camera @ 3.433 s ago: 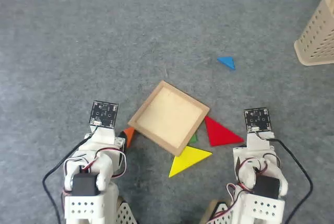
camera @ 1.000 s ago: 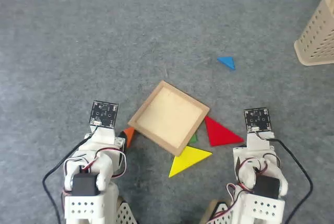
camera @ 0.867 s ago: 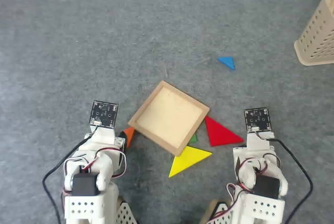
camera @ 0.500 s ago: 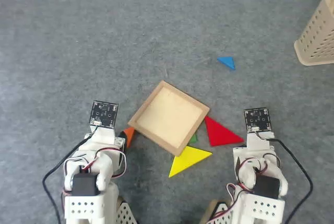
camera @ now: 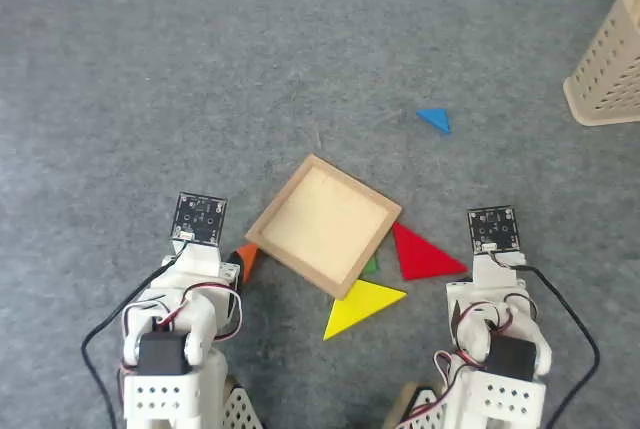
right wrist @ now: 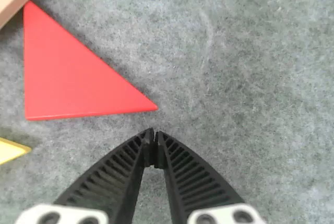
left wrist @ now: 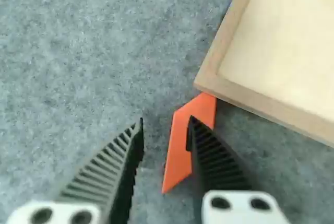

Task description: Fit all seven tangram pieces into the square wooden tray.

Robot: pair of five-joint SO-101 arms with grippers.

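Starting at the left gripper, we find its toothed black jaws parted and low over the grey carpet-like table cover. They grasp nothing. The flat orange tangram piece, which looks like the parallelogram, lies between them, tight against one finger and partly under it. Its far end meets the left corner of the square pale wooden tray, which sits turned like a diamond and has no piece in it yet. We judge the orange piece thin, light and stiff, with very little edge standing proud of the pile. The place to take it is across its narrow width, with the fingertips pressed down into the carpet so they catch both long edges. A slanted pinch would likely spin it or shove it against the tray, which looks light enough to shift. The right gripper is clenched on nothing, just near of one sharp corner of the large red triangle, which lies against the tray's right side. That triangle seems too broad to span, so we would take it near a corner. The yellow triangle lies near the tray's near corner, a small green piece peeks out beside the rim, and the small blue triangle sits well apart on the far right.
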